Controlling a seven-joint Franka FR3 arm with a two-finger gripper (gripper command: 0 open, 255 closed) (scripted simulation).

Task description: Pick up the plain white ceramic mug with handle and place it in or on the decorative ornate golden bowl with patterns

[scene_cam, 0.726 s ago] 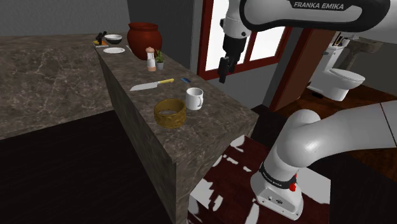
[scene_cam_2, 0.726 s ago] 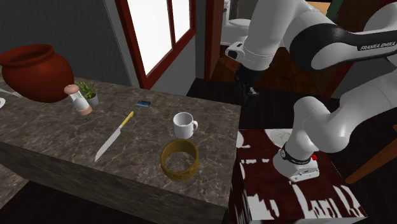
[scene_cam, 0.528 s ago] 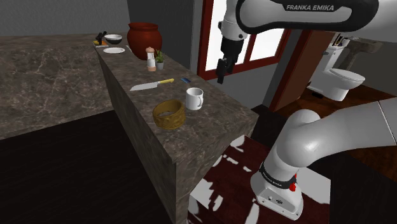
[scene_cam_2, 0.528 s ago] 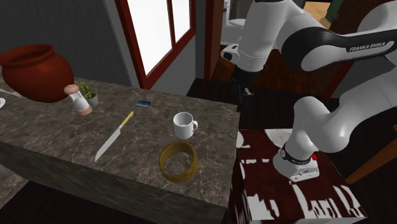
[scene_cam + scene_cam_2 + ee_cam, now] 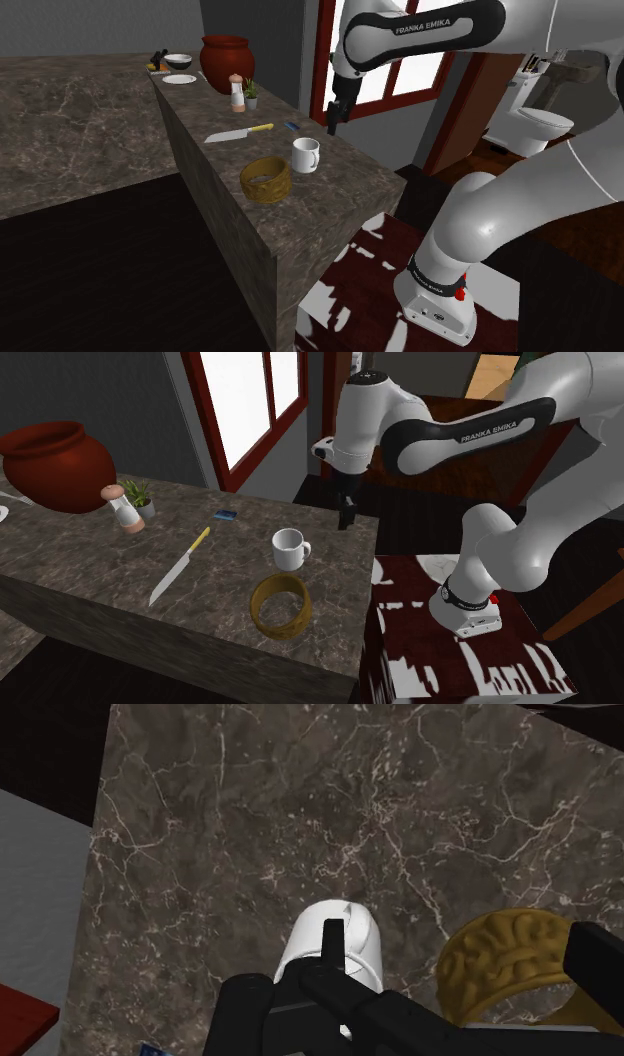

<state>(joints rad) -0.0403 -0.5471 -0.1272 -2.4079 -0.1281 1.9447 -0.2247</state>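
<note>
Approach step: hand [image 5: 330, 122], released and empty, hangs above the bench [image 5: 352, 166] edge near the white mug [image 5: 304, 155]; next, descend and clench on its rim

The mug [image 5: 304, 155] is white, the bowl [image 5: 266, 189] is golden with patterns, the tabletop [image 5: 338, 166] is dark brown with pale veins.

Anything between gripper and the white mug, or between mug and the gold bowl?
Nothing visible. The gripper hangs in open air above the counter near the mug. The bowl sits beside the mug, bare counter between. The knife lies off to one side.
</note>
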